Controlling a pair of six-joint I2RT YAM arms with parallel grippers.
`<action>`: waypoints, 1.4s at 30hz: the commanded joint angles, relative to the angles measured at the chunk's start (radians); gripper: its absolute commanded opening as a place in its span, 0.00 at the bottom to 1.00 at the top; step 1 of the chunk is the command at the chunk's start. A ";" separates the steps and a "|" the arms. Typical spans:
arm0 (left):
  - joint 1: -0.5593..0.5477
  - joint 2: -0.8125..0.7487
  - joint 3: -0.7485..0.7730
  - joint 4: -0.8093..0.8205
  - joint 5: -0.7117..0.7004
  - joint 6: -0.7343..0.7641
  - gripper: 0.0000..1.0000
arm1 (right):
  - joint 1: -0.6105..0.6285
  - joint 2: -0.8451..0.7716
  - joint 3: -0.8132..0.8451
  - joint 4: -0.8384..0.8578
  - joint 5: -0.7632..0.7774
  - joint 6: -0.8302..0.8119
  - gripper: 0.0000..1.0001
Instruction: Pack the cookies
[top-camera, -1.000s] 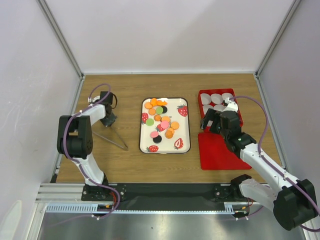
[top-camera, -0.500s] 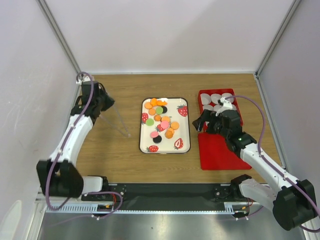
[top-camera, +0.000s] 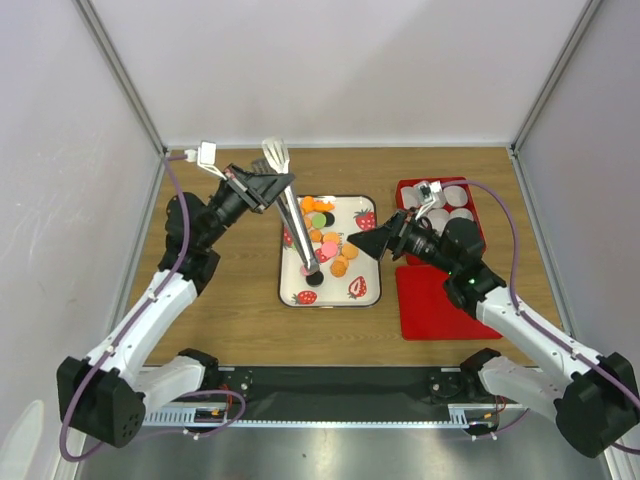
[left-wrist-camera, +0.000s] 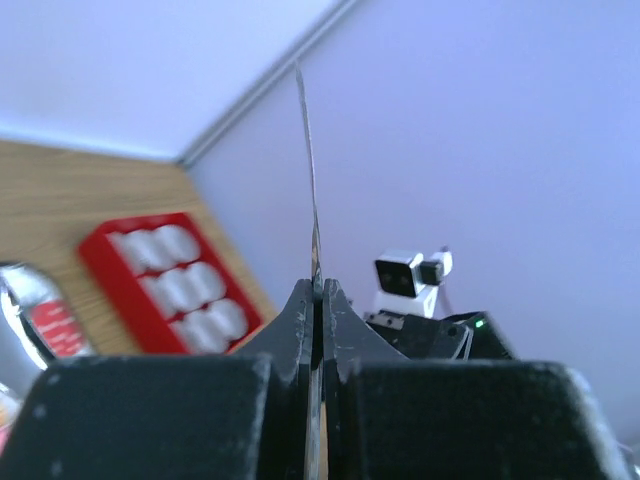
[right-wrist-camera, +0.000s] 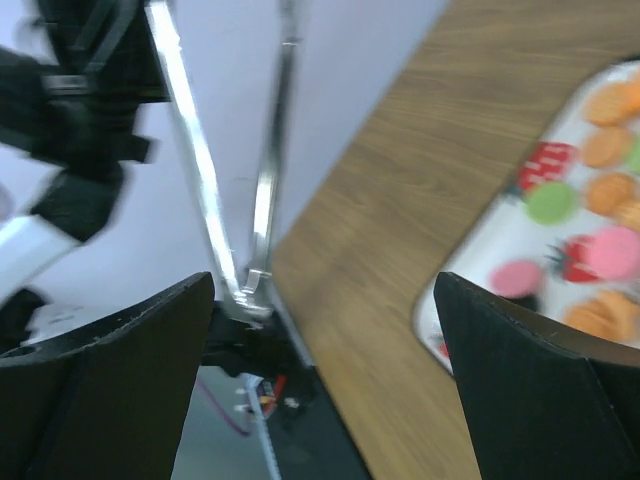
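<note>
Since half a second ago the left arm has swung from the far left corner to the tray, bringing the tongs along. The right arm has moved left, off the red box and toward the tray's right edge.

The cookies (top-camera: 330, 238) lie in a loose pile on the strawberry-patterned tray (top-camera: 284, 292) in the middle of the table: orange, pink, green and black discs, most of them in its far and central part. None shows in the box.

The metal tongs (top-camera: 295, 225) slant down over the left side of the tray. Their tips are at the far side and their joined end is at the near side, over a black cookie beside a pink one on the near-left of the pile.

The left gripper (top-camera: 275, 185) is clamped tight on the tongs near their upper end; the left wrist view shows its fingers pressed together on the thin blade.

The right gripper (right-wrist-camera: 325, 295) hangs at the tray's right edge pointing left, its jaws spread wide with nothing between them.

To the right stands the red box (top-camera: 402, 205), holding white paper cups (top-camera: 455, 195). A flat red lid (top-camera: 435, 305) lies just near of it.
</note>
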 joint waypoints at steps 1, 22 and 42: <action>-0.029 0.053 -0.025 0.368 0.055 -0.156 0.00 | 0.045 0.012 0.026 0.263 -0.024 0.127 1.00; -0.129 0.254 0.029 0.822 0.053 -0.356 0.00 | 0.217 0.210 0.221 0.331 0.097 0.193 0.99; -0.146 0.338 0.030 0.980 0.087 -0.367 0.00 | 0.228 0.193 0.275 0.296 0.094 0.211 0.77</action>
